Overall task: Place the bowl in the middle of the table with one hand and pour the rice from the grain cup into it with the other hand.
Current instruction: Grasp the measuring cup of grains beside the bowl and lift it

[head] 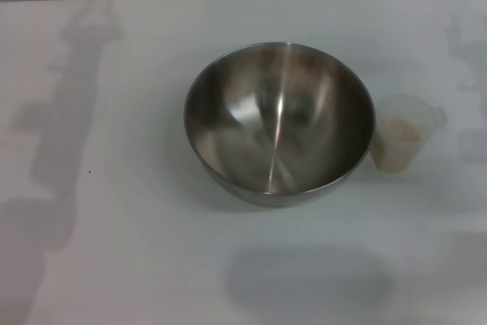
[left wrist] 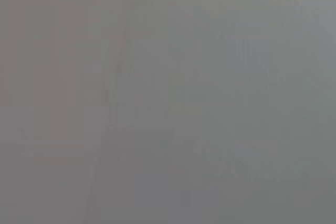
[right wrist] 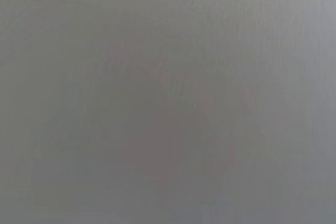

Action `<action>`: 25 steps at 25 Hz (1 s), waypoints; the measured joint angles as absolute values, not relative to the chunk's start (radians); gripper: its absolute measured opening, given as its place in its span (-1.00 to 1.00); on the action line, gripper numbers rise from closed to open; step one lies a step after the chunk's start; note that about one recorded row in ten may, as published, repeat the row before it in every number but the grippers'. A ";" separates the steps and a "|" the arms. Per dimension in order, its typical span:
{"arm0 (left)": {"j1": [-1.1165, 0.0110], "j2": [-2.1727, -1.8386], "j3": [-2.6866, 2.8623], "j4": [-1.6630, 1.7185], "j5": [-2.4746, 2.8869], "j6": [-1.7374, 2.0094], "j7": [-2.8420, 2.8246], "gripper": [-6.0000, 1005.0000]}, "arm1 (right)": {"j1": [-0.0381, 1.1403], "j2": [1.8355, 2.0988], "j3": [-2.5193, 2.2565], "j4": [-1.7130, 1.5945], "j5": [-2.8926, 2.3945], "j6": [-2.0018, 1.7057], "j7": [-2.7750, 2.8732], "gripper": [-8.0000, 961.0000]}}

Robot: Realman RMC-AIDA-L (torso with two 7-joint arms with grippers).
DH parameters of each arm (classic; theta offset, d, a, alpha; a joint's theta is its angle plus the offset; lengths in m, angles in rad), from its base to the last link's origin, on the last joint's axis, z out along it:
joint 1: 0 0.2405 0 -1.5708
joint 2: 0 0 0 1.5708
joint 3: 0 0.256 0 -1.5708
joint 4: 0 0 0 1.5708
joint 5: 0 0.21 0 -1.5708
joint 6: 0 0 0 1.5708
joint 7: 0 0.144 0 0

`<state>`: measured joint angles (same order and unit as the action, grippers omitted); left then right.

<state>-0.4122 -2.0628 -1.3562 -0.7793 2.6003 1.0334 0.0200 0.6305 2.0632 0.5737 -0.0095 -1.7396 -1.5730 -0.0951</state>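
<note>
Head view: bare bowl [head: 278,123], rice [head: 402,132] in grain cup [head: 403,142].

1. My bowl [head: 278,123] is metal, stainless steel by the look of it; its inside is brushed and shiny, with bright streaks of reflected light and darker patches.
2. My grain cup [head: 402,141] is clear plastic with a frosty, half-cloudy finish.
3. The rice [head: 402,132] in it shows as pale beige, matt grains.
4. My table [head: 114,256] is a plain white top, smooth and matt, carrying soft shadows.
</note>
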 joint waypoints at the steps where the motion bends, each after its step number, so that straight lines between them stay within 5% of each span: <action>1: -0.412 -2.060 -1.352 -0.738 2.626 1.127 -0.096 -0.38 | 0.627 2.064 0.575 -0.009 -1.740 -1.573 -0.095 0.07; 18: -0.342 -2.060 -1.332 -0.425 2.825 1.285 -0.369 -0.36 | 0.426 2.085 0.540 0.182 -1.749 -1.581 -0.057 0.07; 25: -0.336 -2.053 -1.399 -0.429 2.840 1.270 -0.366 -0.02 | 0.276 2.086 0.470 0.332 -1.749 -1.620 -0.150 0.07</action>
